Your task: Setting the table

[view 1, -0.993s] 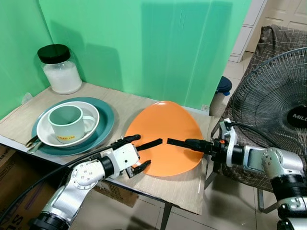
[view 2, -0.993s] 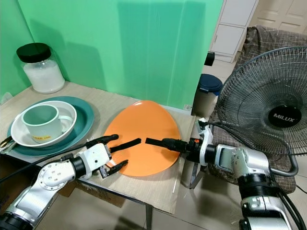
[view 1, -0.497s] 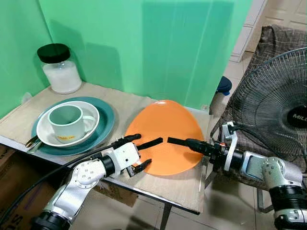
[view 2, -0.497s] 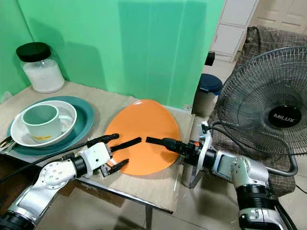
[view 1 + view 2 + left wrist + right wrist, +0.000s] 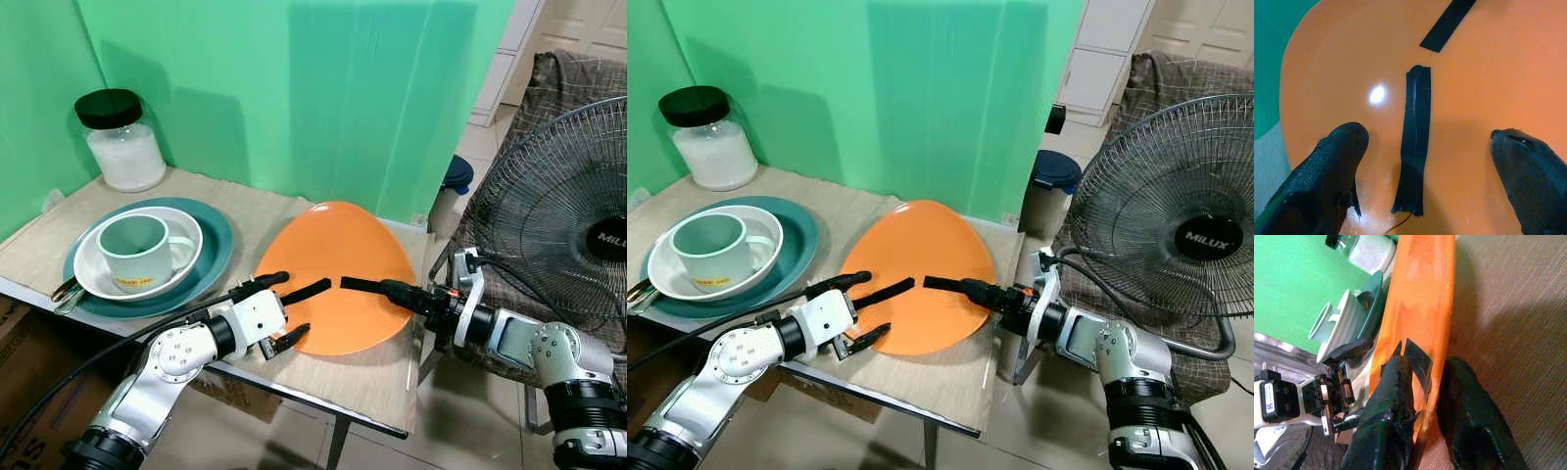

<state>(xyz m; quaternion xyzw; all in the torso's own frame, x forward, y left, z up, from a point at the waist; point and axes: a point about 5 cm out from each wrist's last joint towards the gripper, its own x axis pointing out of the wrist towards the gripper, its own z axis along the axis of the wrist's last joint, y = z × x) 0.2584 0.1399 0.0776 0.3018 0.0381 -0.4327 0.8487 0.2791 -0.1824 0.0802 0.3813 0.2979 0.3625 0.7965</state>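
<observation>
An orange plate (image 5: 338,245) lies on the cloth-covered table (image 5: 265,211) near its right end. My right gripper (image 5: 351,286) comes in from the right and is shut on the plate's right rim, one finger (image 5: 1386,406) over it and the other (image 5: 1469,416) under it. That side of the plate sits slightly raised. My left gripper (image 5: 279,313) is open at the plate's front left edge, its fingers (image 5: 1327,166) spread apart with the orange surface (image 5: 1352,58) between them. To the left, a pale green mug (image 5: 137,250) stands in a white bowl (image 5: 186,230) on a teal plate (image 5: 217,257).
A glass jar with a black lid (image 5: 122,142) stands at the back left against the green backdrop. Cutlery (image 5: 67,292) pokes out beside the teal plate. A large standing fan (image 5: 568,215) and a draped chair are close on the right, past the table's edge.
The orange plate has tipped up a little in my right gripper's hold. The right arm has tilted lower at the wrist and forearm. My left gripper has barely moved.
</observation>
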